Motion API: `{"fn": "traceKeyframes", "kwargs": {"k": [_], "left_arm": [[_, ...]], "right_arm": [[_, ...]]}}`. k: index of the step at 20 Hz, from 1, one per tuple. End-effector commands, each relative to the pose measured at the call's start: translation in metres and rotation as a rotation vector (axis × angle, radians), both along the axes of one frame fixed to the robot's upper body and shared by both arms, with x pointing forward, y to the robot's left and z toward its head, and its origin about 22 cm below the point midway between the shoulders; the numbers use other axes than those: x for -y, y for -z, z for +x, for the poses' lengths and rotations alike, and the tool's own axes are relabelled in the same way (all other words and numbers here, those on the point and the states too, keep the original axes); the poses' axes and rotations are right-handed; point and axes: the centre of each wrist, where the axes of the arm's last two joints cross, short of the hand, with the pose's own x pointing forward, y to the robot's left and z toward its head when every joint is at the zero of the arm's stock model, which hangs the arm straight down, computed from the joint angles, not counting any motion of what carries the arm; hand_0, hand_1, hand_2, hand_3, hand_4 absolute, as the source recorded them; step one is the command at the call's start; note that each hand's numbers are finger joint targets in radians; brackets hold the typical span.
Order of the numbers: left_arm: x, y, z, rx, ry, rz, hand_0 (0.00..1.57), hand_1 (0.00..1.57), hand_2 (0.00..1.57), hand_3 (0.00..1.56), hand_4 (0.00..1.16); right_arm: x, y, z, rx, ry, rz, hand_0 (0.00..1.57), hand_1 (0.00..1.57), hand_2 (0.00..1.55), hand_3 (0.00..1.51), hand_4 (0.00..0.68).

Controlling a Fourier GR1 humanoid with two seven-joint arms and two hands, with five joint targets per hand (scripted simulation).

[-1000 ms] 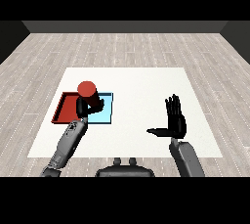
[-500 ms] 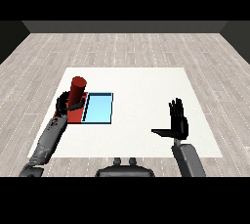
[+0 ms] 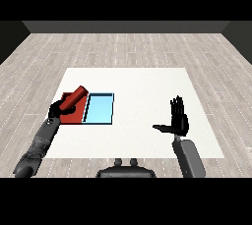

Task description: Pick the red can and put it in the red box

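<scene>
The red can (image 3: pixel 75 97) is tilted, its top leaning up and to the right, over the red tray (image 3: pixel 75 116) at the table's left. My left hand (image 3: pixel 58 108) is curled round the can's lower end, at the tray's left edge. Whether the can touches the tray floor I cannot tell. The light blue tray (image 3: pixel 100 108) lies right beside the red one, with nothing in it. My right hand (image 3: pixel 178 119) is held upright at the right side of the table, fingers straight, thumb out to the left, holding nothing.
The white table (image 3: pixel 138 86) spreads between the trays and my right hand. Its front edge runs beneath both forearms. Grey wooden floor surrounds the table.
My left hand has carried the can left and down over the red tray, and the can has tipped from upright to slanted. My right hand has stayed roughly in place.
</scene>
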Motion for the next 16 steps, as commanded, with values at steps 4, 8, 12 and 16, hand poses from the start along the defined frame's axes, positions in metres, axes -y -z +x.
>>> {"fn": "traceKeyframes", "kwargs": {"k": [4, 8, 12, 16], "left_arm": [[-0.014, 0.024, -0.01, -0.223, -0.054, -0.015, 0.92, 0.92, 0.88, 0.0, 0.71], [0.007, 0.039, -0.008, -0.307, 0.078, -0.02, 0.0, 0.0, 0.0, 0.0, 0.56], [-0.014, 0.03, -0.011, -0.321, 0.011, -0.004, 0.0, 0.0, 0.0, 0.0, 0.0], [-0.006, 0.003, 0.013, 0.115, 0.011, -0.203, 0.0, 0.0, 0.0, 0.0, 0.0]], "right_arm": [[0.0, 0.016, 0.008, -0.019, 0.009, -0.005, 0.0, 0.0, 0.0, 0.0, 0.0], [-0.009, 0.014, 0.017, -0.001, 0.019, 0.007, 0.0, 0.0, 0.0, 0.0, 0.0], [-0.001, 0.015, 0.029, -0.005, -0.014, 0.004, 0.0, 0.0, 0.0, 0.0, 0.0], [-0.012, 0.012, 0.028, 0.028, -0.025, 0.01, 0.0, 0.0, 0.0, 0.0, 0.0]]}}
